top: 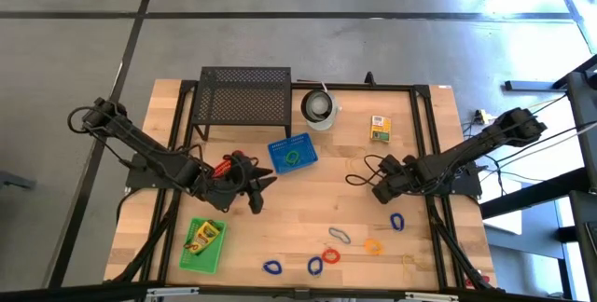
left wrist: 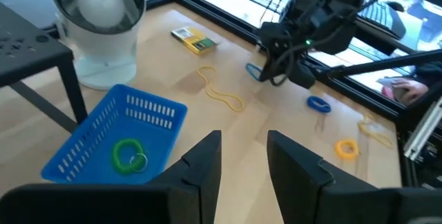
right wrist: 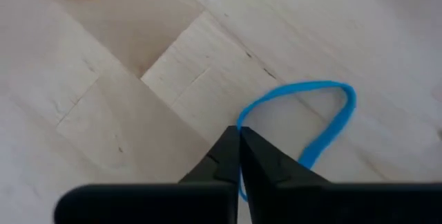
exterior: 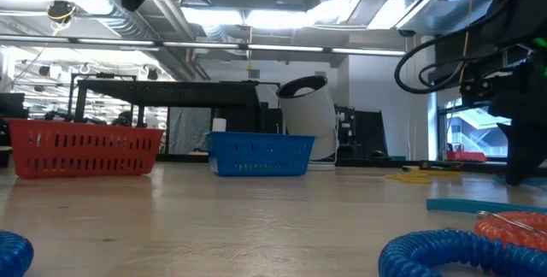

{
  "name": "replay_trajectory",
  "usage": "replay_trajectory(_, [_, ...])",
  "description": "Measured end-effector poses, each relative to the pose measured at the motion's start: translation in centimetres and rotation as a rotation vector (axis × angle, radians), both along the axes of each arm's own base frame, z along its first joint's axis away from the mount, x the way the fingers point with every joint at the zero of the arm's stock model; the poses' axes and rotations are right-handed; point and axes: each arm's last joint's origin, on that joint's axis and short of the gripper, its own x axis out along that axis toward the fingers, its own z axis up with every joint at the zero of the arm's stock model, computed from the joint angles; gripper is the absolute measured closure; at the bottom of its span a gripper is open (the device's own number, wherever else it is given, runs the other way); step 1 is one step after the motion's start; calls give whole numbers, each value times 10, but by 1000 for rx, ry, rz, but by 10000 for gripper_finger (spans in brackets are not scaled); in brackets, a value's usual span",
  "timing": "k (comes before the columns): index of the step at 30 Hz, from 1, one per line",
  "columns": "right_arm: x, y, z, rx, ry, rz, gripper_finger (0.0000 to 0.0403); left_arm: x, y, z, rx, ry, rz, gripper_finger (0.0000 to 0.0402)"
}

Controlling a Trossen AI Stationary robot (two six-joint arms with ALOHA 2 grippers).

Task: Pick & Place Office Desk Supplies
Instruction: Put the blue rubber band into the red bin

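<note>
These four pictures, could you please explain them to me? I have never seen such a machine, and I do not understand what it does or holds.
It is a robot with two dark arms at a wooden table. One picture looks down from above, one looks level across the tabletop, and two come from cameras on the wrists. The right gripper is shut on a thin blue band. The left gripper is open and holds nothing, above the table near a blue basket with a green loop inside. On the table also lie coloured loops, a green tray, a yellow box, a white cup and a black mesh stand.
</note>
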Motion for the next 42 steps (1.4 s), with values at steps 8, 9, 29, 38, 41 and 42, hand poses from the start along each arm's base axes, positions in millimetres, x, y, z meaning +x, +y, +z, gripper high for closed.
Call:
replay_trajectory(8, [28,15,33,-104,-182,180,395,3,0,-5,56,-1,74,298])
replay_trajectory(9, [33,18,39,-120,-229,214,395,5,-1,-8,64,6,80,299])
replay_trajectory(29, [83,60,110,-221,-960,914,393,49,-26,-45,363,62,-106,299])
replay_trajectory(38, [84,61,115,-227,-1018,993,393,68,-41,-44,518,-62,-346,233])
replay_trajectory(41, [85,61,116,-162,-1043,1058,393,73,-45,-44,589,-117,-395,203])
replay_trajectory(42, [85,61,116,-144,-1055,1079,393,74,-46,-44,609,-140,-406,194])
